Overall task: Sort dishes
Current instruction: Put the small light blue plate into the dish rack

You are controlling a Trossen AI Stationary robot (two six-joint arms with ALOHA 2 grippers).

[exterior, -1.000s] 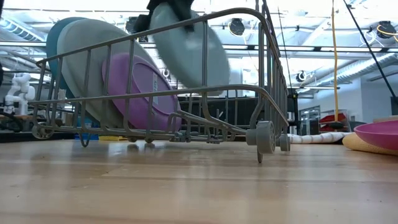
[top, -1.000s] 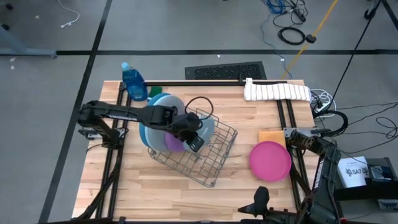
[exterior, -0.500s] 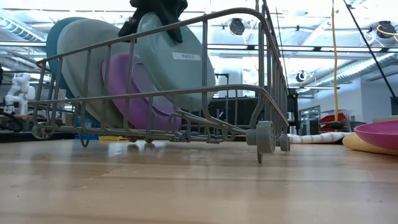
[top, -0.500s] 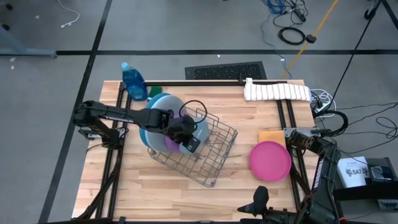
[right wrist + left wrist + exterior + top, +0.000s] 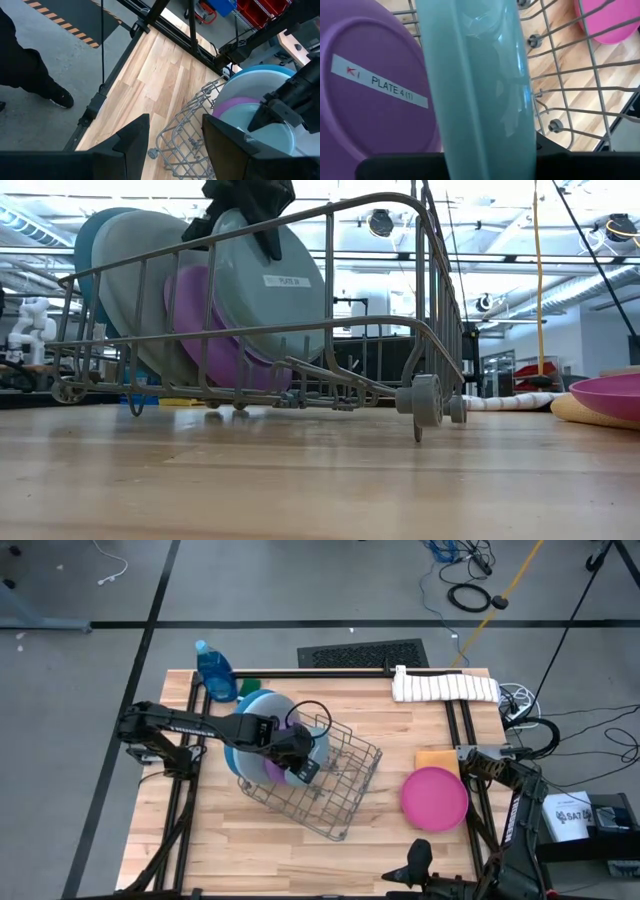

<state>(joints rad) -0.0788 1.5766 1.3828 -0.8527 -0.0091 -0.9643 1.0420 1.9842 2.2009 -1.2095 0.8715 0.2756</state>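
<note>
Left of centre in the high view, we held the teal plate (image 5: 265, 285) on edge in our left end effector (image 5: 300, 758), slotting it upright beside the purple plate (image 5: 370, 85) inside the wire rack (image 5: 345, 790) so it would stand.

The high camera is looking straight down; the low one is sitting level, close beside the wire rack (image 5: 300, 310), which all four views are sharing.

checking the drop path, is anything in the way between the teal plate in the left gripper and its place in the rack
Nothing visible blocks it. The left gripper holds the teal plate already inside the wire rack, next to the purple plate. Only the rack's bottom wires cross beneath it.
</note>
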